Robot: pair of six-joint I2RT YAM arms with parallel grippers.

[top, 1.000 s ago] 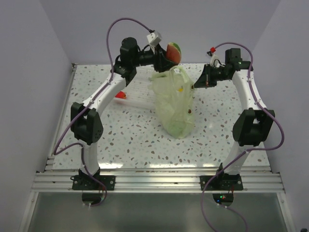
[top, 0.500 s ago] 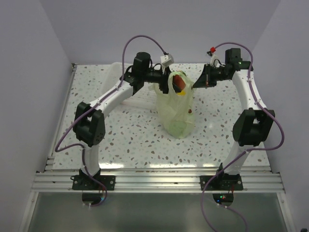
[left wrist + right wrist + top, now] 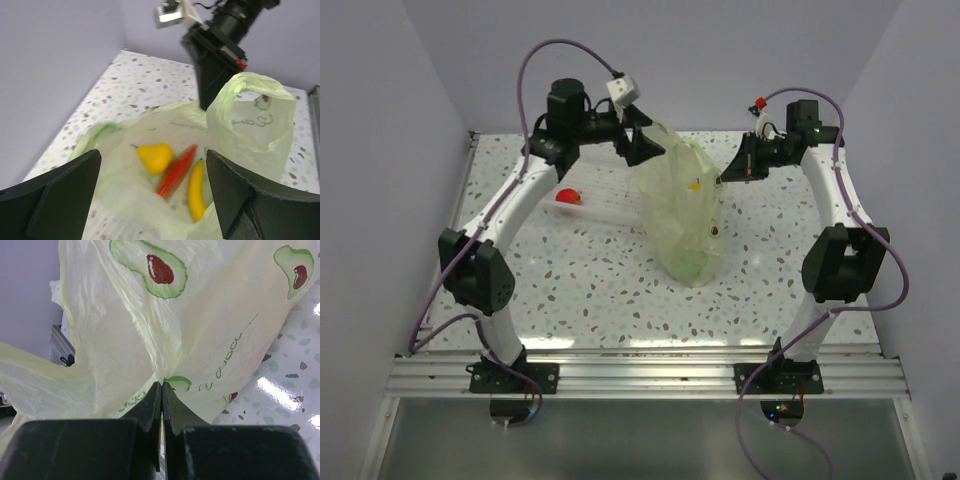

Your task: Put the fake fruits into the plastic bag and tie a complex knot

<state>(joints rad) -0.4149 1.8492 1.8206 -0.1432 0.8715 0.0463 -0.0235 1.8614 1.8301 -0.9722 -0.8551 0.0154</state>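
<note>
The pale green plastic bag (image 3: 682,215) stands upright mid-table with its mouth up. My right gripper (image 3: 724,178) is shut on the bag's right rim, and the right wrist view shows the film (image 3: 200,315) pinched between the closed tips (image 3: 162,384). My left gripper (image 3: 648,140) hovers open and empty at the bag's upper left. In the left wrist view its jaws (image 3: 153,156) frame the bag's inside, where a yellow pear-shaped fruit (image 3: 156,157), a blurred red elongated fruit (image 3: 176,170) and a yellow banana (image 3: 196,190) lie. A small red fruit (image 3: 568,197) sits left of the bag.
A clear-white plastic basket (image 3: 605,212) lies on the speckled table left of the bag, around the small red fruit. Grey walls close the table at the back and sides. A loop handle of the bag (image 3: 250,85) stands up near the right arm's wrist (image 3: 215,65).
My left gripper carried a red-and-green fruit over the bag, dipped into its mouth, opened, then drew back up and left, empty. The right gripper kept its hold.
</note>
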